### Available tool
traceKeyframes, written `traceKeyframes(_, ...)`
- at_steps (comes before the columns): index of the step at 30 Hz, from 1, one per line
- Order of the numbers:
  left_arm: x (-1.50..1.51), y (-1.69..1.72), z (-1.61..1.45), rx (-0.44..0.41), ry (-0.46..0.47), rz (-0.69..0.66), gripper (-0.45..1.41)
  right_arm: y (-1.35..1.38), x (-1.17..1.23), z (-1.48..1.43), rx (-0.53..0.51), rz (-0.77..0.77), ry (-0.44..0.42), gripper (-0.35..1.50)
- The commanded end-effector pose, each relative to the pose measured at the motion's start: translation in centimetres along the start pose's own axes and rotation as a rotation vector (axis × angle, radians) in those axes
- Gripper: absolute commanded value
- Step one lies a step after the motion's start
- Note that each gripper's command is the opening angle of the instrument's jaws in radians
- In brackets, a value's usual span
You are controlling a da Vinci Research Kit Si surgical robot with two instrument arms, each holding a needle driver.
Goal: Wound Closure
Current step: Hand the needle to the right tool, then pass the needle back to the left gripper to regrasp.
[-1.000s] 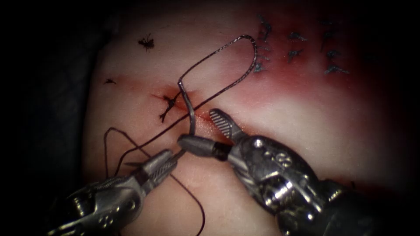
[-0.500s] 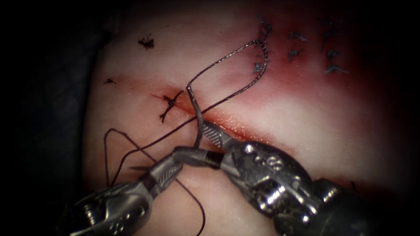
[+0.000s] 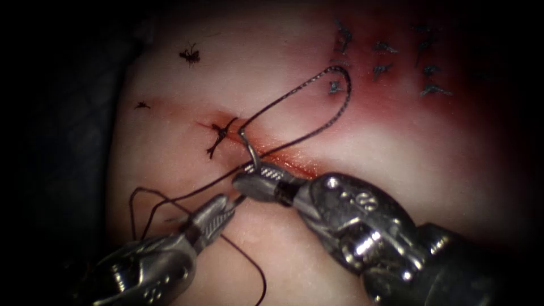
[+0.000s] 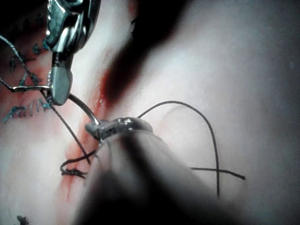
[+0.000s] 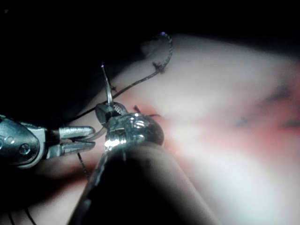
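The needle's (image 3: 250,152) middle is covered by the right tool (image 3: 262,182) in the endoscope view. The thread (image 3: 258,266) is cut off at the lower edge of the frame. The left tool's (image 4: 108,130) shaft is blurred in the left wrist view.

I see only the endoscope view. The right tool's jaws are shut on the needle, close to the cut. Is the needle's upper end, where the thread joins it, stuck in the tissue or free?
Observer: Free. In the right wrist view that end of the needle stands up clear of the tissue.
Operator: And the part between the two tools?
Observer: In the left wrist view it curves bare from the right tool to the left tool, above the tissue, not in it.
Operator: Does the left tool grip it?
Observer: The right wrist view shows the needle's other end reaching the left tool's tip. I cannot tell whether it grips.
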Motion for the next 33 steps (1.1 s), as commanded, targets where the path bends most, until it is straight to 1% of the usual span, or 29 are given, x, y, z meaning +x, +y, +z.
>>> traceKeyframes(1, 0.02, 0.01, 0.06, -0.070, 0.049, -0.054, 0.56, 0.08, 0.02, 0.05, 0.003, -0.001, -0.001, -0.35)
traceKeyframes(2, 0.05, -0.01, 0.03, -0.209, 0.146, -0.145, 0.62, 0.14, 0.01, 0.04, 0.007, -0.003, -0.002, -0.35)
traceKeyframes(3, 0.07, -0.02, 0.02, -0.259, 0.168, -0.181, 0.63, 0.16, 0.01, 0.03, 0.010, -0.016, -0.003, -0.35)
traceKeyframes(4, 0.13, -0.07, -0.02, -0.381, 0.179, -0.258, 0.63, 0.19, -0.01, 0.02, 0.016, -0.048, -0.004, -0.35)
traceKeyframes(6, 0.18, -0.12, -0.06, -0.516, 0.176, -0.318, 0.63, 0.22, -0.02, 0.00, 0.041, -0.086, -0.011, -0.35)
traceKeyframes(7, 0.22, -0.16, -0.10, -0.598, 0.165, -0.365, 0.63, 0.23, -0.02, -0.02, 0.067, -0.122, -0.017, -0.35)
traceKeyframes(9, 0.28, -0.25, -0.16, -0.698, 0.142, -0.418, 0.63, 0.25, -0.03, -0.05, 0.101, -0.178, -0.022, -0.35)
traceKeyframes(10, 0.33, -0.31, -0.19, -0.757, 0.119, -0.474, 0.63, 0.27, -0.02, -0.07, 0.119, -0.204, -0.020, -0.35)
traceKeyframes(11, 0.40, -0.41, -0.24, -0.848, 0.093, -0.525, 0.63, 0.30, -0.02, -0.10, 0.160, -0.266, -0.017, -0.35)
traceKeyframes(13, 0.49, -0.55, -0.26, -0.939, 0.070, -0.584, 0.63, 0.33, -0.02, -0.11, 0.206, -0.322, -0.008, -0.35)
traceKeyframes(17, 0.62, -0.79, -0.19, -1.058, 0.072, -0.646, 0.63, 0.36, -0.02, -0.11, 0.304, -0.401, 0.009, -0.35)
traceKeyframes(18, 0.65, -0.91, -0.12, -1.101, 0.073, -0.668, 0.63, 0.37, -0.01, -0.11, 0.353, -0.436, 0.021, -0.35)
traceKeyframes(20, 0.66, -0.99, -0.04, -1.099, 0.040, -0.652, 0.63, 0.38, -0.01, -0.10, 0.394, -0.453, 0.036, -0.35)
traceKeyframes(21, 0.65, -1.03, 0.05, -1.098, -0.010, -0.625, 0.63, 0.37, -0.01, -0.09, 0.417, -0.461, 0.044, -0.35)
traceKeyframes(24, 0.63, -0.97, 0.19, -1.147, -0.061, -0.592, 0.63, 0.35, 0.00, -0.07, 0.443, -0.464, 0.045, -0.35)
traceKeyframes(28, 0.53, -0.84, 0.30, -1.197, -0.117, -0.554, 0.63, 0.35, 0.01, -0.07, 0.445, -0.468, 0.046, -0.35)
traceKeyframes(29, 0.47, -0.76, 0.34, -1.226, -0.154, -0.534, 0.63, 0.34, 0.03, -0.08, 0.449, -0.478, 0.049, -0.35)
traceKeyframes(33, 0.38, -0.65, 0.37, -1.256, -0.200, -0.497, 0.63, 0.33, 0.05, -0.09, 0.453, -0.499, 0.054, -0.35)
